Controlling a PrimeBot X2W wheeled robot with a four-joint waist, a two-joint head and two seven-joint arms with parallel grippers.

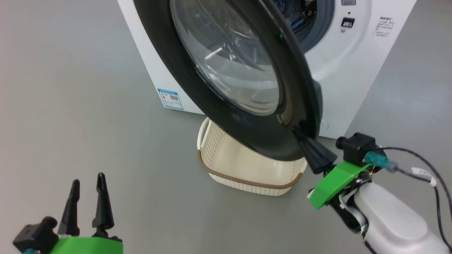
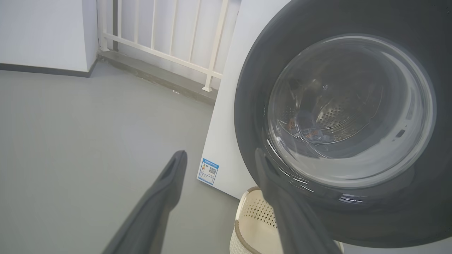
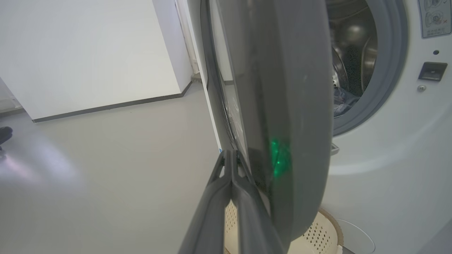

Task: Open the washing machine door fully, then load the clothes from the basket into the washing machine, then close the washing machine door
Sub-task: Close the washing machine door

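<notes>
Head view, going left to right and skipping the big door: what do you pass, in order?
left gripper → blue sticker → basket → right gripper

Bright, even light; washing machine door (image 1: 229, 70) glares (wide-angle edges bend).

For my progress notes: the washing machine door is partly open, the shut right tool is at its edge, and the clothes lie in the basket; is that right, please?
Not quite: the clothes lie in the drum, seen through the washing machine door in the left wrist view; the basket looks empty. That door is partly open, the shut right tool at its edge.
</notes>
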